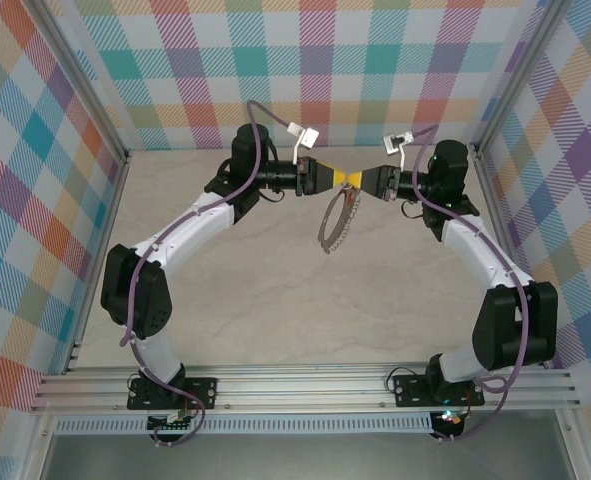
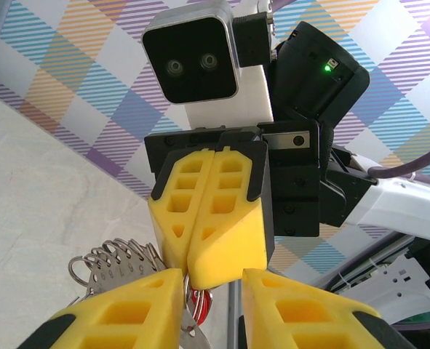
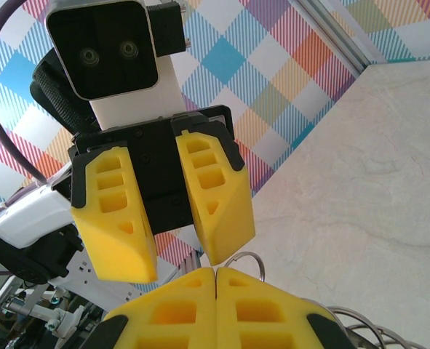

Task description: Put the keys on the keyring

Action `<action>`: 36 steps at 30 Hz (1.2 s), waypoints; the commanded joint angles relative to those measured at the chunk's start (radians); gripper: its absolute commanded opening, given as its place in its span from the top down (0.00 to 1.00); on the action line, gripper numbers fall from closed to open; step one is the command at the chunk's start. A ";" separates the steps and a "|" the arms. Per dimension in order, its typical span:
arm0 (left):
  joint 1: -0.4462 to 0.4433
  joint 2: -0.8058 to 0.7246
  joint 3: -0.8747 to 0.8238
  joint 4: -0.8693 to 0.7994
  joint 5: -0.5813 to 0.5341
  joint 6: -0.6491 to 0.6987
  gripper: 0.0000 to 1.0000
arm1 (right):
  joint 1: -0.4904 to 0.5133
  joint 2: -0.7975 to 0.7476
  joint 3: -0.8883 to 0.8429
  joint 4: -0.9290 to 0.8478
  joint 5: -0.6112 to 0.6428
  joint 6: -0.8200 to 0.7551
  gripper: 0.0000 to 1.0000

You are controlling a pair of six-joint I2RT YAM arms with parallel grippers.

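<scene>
Grippers meet tip to tip at far centre. Right gripper (image 2: 190, 269) is clamped shut, and the keyring chain (image 2: 120, 256) hangs from its tips, long axis sloping down to the near-left. Left gripper (image 3: 180, 258) is narrowly parted and straddles the red key (image 2: 200, 302) just below those tips; contact unclear. Right is nearer the key.

1. Light: bright, even, overhead; faint soft shadows on table (image 1: 275, 310).
2. Wrist views: centre sharp, foreground at 6 o'clock slightly soft.
3. Right wrist: table washed pale at 3 o'clock.
</scene>
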 commanded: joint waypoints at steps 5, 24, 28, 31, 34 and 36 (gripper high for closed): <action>-0.006 0.022 -0.007 0.018 0.023 0.000 0.72 | -0.001 -0.014 0.000 0.049 -0.015 -0.002 1.00; -0.026 0.029 -0.010 0.041 0.040 -0.001 0.79 | -0.001 -0.010 -0.013 0.067 0.002 0.009 1.00; -0.033 0.029 -0.013 0.043 0.047 0.002 0.83 | -0.001 -0.008 -0.012 0.068 0.003 0.009 1.00; -0.034 0.027 -0.017 0.044 0.044 0.005 0.85 | -0.001 -0.007 -0.012 0.069 0.005 0.009 1.00; -0.037 0.026 -0.018 0.046 0.037 0.002 0.86 | -0.001 -0.006 -0.013 0.073 0.005 0.012 1.00; -0.039 0.028 -0.017 0.051 0.035 0.001 0.86 | -0.002 -0.006 -0.013 0.073 0.005 0.013 1.00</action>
